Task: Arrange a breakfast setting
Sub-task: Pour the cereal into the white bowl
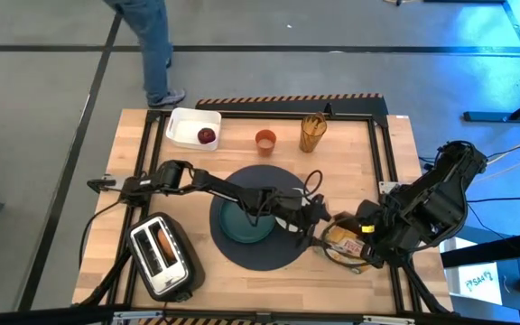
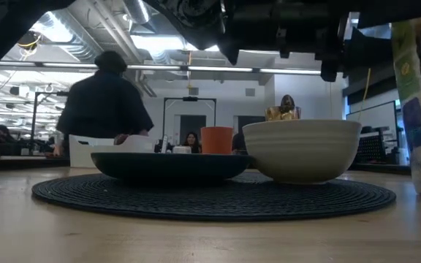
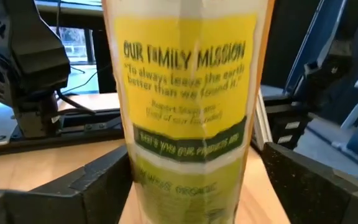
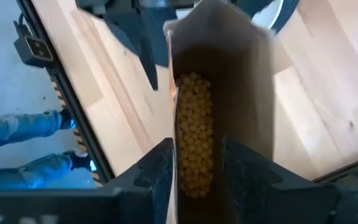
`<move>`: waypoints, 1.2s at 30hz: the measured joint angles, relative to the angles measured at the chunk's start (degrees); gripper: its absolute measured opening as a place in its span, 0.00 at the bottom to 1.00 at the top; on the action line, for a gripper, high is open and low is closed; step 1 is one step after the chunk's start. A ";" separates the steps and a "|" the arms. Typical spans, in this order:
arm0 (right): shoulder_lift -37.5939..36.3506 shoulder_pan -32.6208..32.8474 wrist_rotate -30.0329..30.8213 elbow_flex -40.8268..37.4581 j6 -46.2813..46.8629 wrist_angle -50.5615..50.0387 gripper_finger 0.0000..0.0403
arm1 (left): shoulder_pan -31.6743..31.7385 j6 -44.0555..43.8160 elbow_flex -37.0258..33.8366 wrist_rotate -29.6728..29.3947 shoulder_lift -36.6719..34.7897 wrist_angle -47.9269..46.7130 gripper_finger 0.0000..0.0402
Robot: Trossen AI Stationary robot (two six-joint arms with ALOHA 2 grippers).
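Observation:
A tall cereal bag (image 1: 343, 239) with a yellow label (image 3: 188, 93) stands upright on the table, just right of the dark-grey mat (image 1: 260, 257). Its top is open, showing cereal balls (image 4: 194, 124). My left gripper (image 1: 319, 227) reaches level from the left, open, one finger on each side of the bag's body, well above its base. My right gripper (image 1: 366, 236) points down over the bag's mouth, its fingers apart. A teal plate (image 1: 240, 224) and a white bowl (image 2: 302, 150) sit on the mat. The orange cup (image 1: 265, 139) and dark red fruit (image 1: 207, 135) are at the far edge. My left gripper's fingers (image 3: 86, 180) stand close on both sides of the bag; I cannot tell whether they touch it. My right gripper has one finger (image 4: 160, 168) along the outside of the bag's top wall (image 4: 174, 93) and the other over the opening; I cannot tell whether either touches.
The fruit lies in a white tray (image 1: 186, 119) at the far left. A holder with sticks (image 1: 312, 133) stands at the far right. A toaster (image 1: 161, 255) with something brown in a slot is at the near left. A person (image 1: 156, 45) stands beyond the far edge.

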 joint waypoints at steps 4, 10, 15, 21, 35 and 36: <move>0.00 0.00 3.02 0.00 -0.04 0.20 0.32 | -0.23 4.35 0.00 -0.19 0.00 -1.37 0.71; -0.02 -0.04 5.07 0.01 -0.10 0.74 0.32 | -0.46 5.46 0.00 -1.63 0.00 -3.80 0.51; -0.32 -0.04 5.05 0.18 0.59 0.72 0.32 | -0.37 5.50 0.01 -2.64 -0.02 -4.07 0.32; -0.50 -0.04 6.38 6.84 0.27 -1.97 0.27 | -0.37 5.47 0.00 0.45 -0.02 -4.17 0.05; -0.69 -0.04 17.02 31.59 -12.52 -1.98 0.04 | -0.43 5.20 6.86 -0.32 -4.58 -11.49 0.01; -0.70 -0.04 17.37 32.70 -13.34 -2.01 0.02 | -0.27 5.32 8.75 -0.99 -4.63 -13.55 0.01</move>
